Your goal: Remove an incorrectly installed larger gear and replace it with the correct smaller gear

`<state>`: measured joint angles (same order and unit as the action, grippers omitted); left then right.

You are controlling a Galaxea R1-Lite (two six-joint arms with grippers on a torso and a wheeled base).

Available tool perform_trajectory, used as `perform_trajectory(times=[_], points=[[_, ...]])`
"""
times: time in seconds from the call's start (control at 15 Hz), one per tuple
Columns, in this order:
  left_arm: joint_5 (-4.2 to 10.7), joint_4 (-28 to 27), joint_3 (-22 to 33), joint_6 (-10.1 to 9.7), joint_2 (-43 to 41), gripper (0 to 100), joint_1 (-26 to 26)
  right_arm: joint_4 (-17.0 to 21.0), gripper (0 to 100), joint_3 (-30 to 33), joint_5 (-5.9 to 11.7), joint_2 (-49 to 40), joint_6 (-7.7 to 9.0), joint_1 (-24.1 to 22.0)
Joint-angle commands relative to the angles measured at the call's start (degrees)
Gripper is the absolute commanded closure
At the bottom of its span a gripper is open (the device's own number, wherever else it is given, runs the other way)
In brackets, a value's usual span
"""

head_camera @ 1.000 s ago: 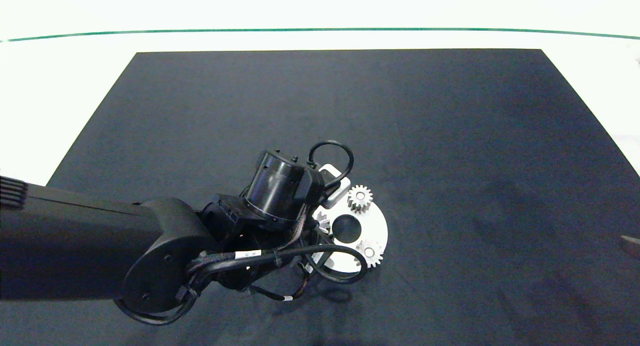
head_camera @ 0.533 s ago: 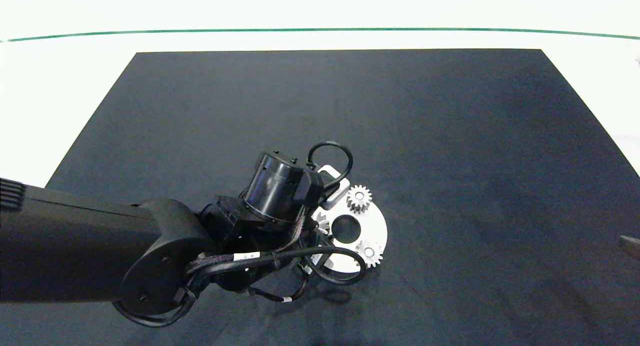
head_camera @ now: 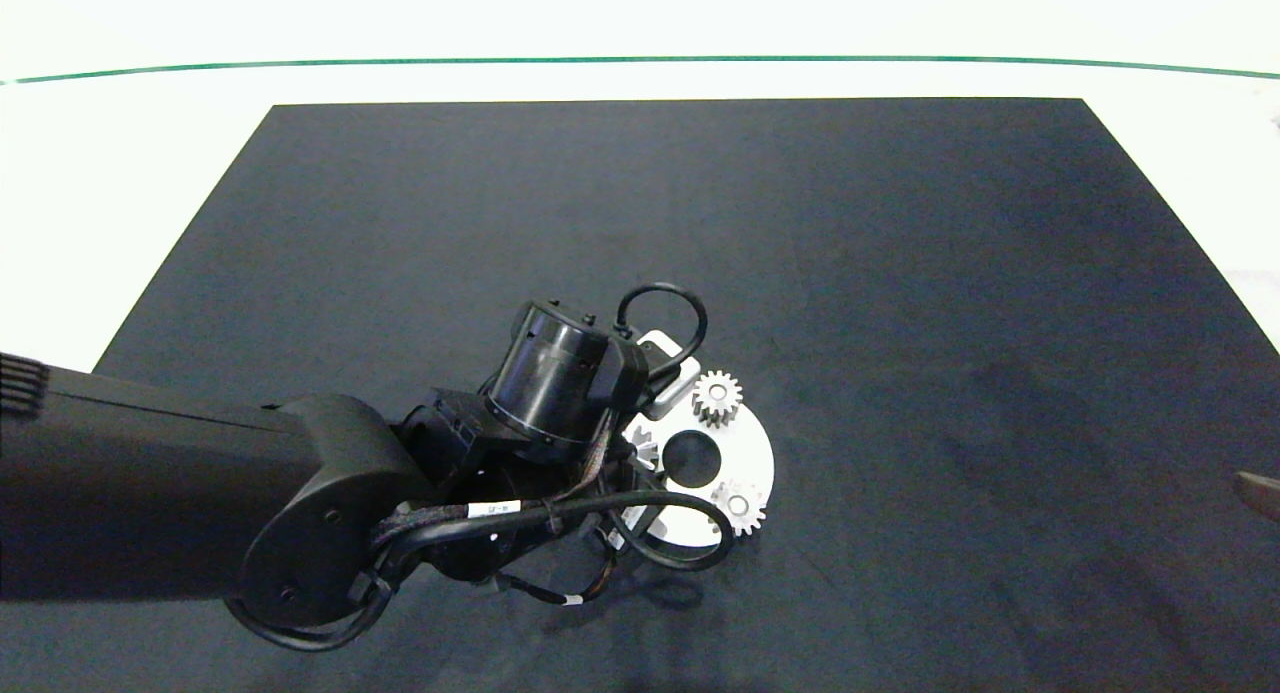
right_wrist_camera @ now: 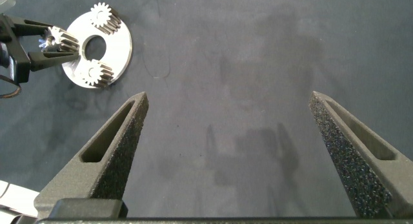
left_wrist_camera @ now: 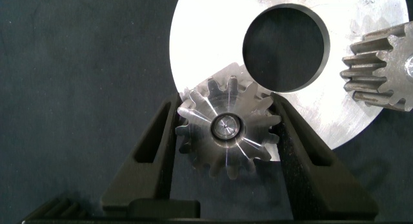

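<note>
Grasping the smaller gear [left_wrist_camera: 227, 129], my left gripper [left_wrist_camera: 227, 137] sits lower-centre over the white disc [left_wrist_camera: 348, 114]; right gripper [right_wrist_camera: 229, 153] released.

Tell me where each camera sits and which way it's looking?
Head view: above the table, looking down at the round plate; the left arm shows.
Left wrist view: on the left arm, looking down past the left gripper, fingers around a gear at the plate's edge.
Right wrist view: on the right arm, over the dark mat; the open right gripper shows.
Shared: all three show the plate.
</note>
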<state>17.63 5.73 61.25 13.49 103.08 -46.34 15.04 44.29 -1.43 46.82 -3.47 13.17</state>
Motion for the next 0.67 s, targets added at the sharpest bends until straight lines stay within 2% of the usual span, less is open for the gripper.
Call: perform_trajectory(times=[0.07,0.67], points=[[0.13,0.2,0.6,0.13,-0.2,75,-0.1,0.1,0,0.0,-0.07,0.1,-0.04,0.0],[0.13,-5.6,3.0,0.13,-2.4,75,-0.5,0.1,0,0.1,0.02,-0.2,-0.04,0.0]])
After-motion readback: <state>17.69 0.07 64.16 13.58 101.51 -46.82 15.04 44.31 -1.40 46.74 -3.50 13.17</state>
